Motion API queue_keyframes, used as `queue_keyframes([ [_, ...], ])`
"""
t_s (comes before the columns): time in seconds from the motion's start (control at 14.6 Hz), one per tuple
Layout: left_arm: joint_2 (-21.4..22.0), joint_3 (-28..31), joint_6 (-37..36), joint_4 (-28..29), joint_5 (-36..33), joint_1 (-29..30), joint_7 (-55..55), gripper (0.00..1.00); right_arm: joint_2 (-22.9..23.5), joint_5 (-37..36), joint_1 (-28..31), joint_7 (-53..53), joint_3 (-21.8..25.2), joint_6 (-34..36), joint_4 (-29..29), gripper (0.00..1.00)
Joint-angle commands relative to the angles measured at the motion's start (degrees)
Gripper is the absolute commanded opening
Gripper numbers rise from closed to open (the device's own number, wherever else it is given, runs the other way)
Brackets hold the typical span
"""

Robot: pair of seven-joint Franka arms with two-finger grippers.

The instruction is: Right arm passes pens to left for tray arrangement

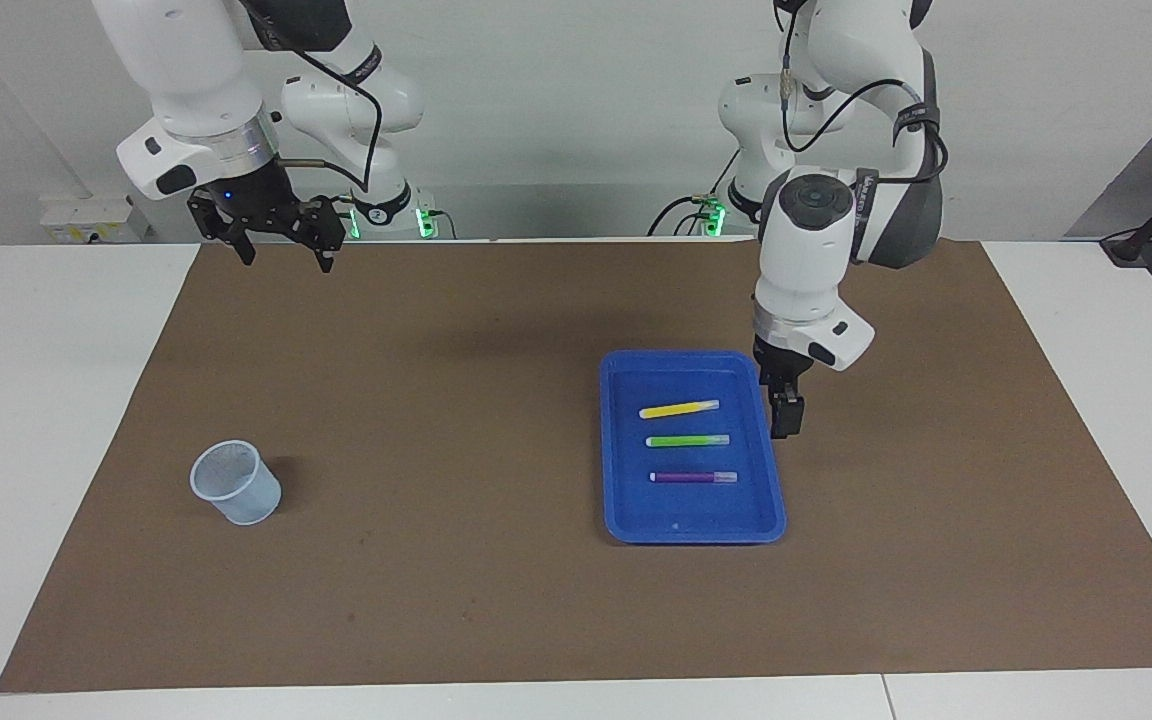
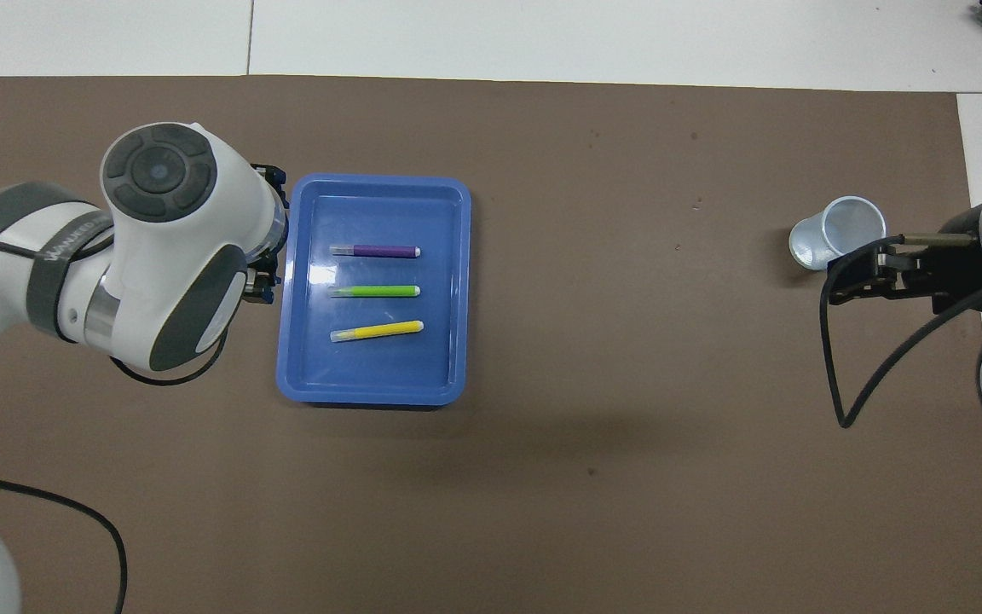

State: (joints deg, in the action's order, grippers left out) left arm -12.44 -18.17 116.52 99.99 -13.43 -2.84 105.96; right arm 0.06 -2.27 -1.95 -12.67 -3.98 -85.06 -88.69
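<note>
The blue tray [image 1: 616, 470] lies on the brown mat toward the left arm's end of the table. Three pens rest in it side by side: yellow [image 1: 679, 408] nearest the robots, green [image 1: 687, 440] in the middle, purple [image 1: 693, 477] farthest. In the overhead view the yellow [image 2: 376, 330], green [image 2: 374, 291] and purple [image 2: 374, 251] pens show in full. My left gripper [image 1: 785, 420] hangs open and empty over the tray's rim at the left arm's end, clear of the pens. My right gripper [image 1: 281, 245] waits raised and open, holding nothing.
A translucent bluish cup [image 1: 236, 482] stands on the mat toward the right arm's end. In the overhead view the cup [image 2: 836, 232] sits just past my right gripper [image 2: 866, 277]. The brown mat [image 1: 456, 420] covers most of the white table.
</note>
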Motion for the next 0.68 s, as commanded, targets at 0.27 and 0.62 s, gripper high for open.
queue_keyframes([
  [0.27,5.49,-0.29,-11.39,-4.54,4.99,6.44,-22.34,1.00,-1.46,-0.28,0.20,-0.34,-0.32,-1.34,-1.93,1.00],
  [0.62,12.09,0.42,-19.29,-4.54,10.18,13.73,-47.21,1.00,-1.38,-0.28,0.28,0.01,-0.59,-1.43,-1.67,1.00],
])
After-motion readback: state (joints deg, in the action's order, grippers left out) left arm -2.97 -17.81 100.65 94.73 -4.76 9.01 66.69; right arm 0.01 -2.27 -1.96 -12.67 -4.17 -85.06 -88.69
